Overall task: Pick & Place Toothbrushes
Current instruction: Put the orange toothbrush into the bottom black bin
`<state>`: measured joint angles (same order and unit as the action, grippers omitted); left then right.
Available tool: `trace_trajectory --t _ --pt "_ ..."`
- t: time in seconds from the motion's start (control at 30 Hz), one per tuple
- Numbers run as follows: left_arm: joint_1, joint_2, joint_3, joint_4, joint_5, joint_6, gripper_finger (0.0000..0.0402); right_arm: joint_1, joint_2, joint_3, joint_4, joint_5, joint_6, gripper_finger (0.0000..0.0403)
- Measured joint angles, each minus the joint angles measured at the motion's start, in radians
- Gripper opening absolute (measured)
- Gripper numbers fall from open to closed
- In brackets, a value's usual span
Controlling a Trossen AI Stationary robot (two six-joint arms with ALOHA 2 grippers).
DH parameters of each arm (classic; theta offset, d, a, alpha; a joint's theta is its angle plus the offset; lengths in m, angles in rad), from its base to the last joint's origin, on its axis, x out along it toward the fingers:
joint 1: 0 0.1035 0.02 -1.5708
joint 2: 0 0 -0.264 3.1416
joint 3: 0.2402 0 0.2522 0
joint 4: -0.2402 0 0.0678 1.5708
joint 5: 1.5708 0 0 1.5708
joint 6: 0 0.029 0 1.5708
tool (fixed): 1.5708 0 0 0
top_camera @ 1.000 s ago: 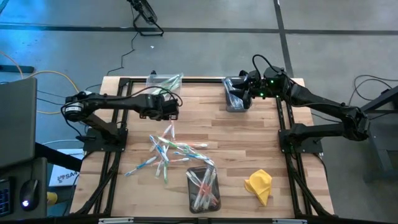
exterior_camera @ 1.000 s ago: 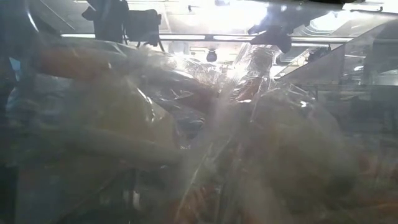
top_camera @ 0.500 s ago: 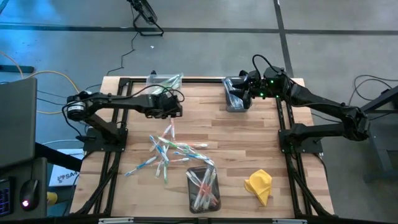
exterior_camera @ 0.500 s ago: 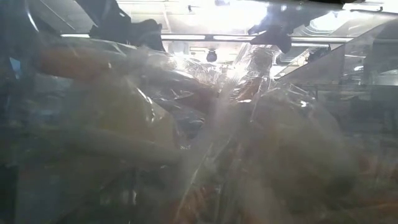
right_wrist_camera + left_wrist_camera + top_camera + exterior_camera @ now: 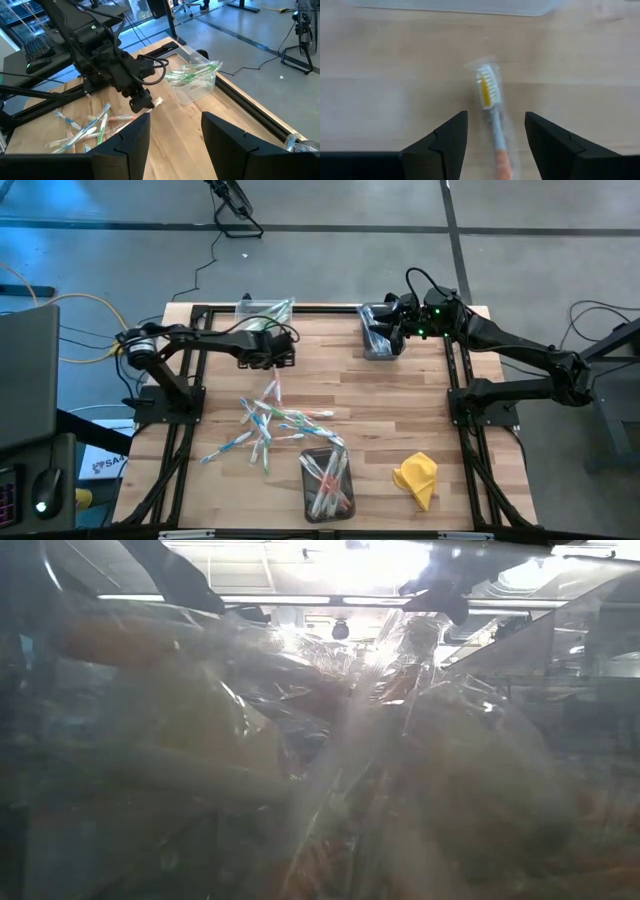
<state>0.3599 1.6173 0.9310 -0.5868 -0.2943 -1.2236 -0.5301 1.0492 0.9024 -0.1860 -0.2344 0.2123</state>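
In the high view, the left gripper (image 5: 281, 352) hangs over the pale wooden plank tabletop (image 5: 330, 385) in the upper left of the frame, just below a clear rectangular plastic bin holding green-accented toothbrushes (image 5: 262, 310). A loose heap of thin white plastic toothbrushes with blue, green and pink-red accents (image 5: 268, 423) lies lower, toward the frame's centre, nearer this arm than the other. The right gripper (image 5: 385, 330) waits at upper right over a dark grey bin (image 5: 377, 338). A third bin of toothbrushes (image 5: 327, 480) and a crumpled yellow cloth (image 5: 417, 478) sit along the bottom. The low view is filled with glare and crinkled clear wrap, so nothing can be placed there. In the left wrist view, the fingers stand spread, and 1 film-wrapped toothbrush with a white and yellow bristle head and orange-pink handle (image 5: 491, 117) lies between them untouched, long axis running away from the gripper, head farthest. In the right wrist view, the right fingers are parted on nothing, facing the left arm across the boards.
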Motion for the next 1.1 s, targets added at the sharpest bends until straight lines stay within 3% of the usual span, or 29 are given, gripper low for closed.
trace_trajectory --t 0.43,0.8,1.1 --pt "-0.001 0.097 0.004 0.07 -0.009 0.034 0.0191 0.0 0.0 0.0 -0.004 0.0 0.003 0.0171" --pt "0.0 0.101 0.003 0.072 0.001 0.034 0.0188 0.0 0.0 0.0 -0.021 0.0 0.003 0.0171" --pt "0.0 0.102 0.001 0.065 0.009 0.033 0.0115 0.0 0.0 0.0 -0.025 0.0 0.003 0.0171"
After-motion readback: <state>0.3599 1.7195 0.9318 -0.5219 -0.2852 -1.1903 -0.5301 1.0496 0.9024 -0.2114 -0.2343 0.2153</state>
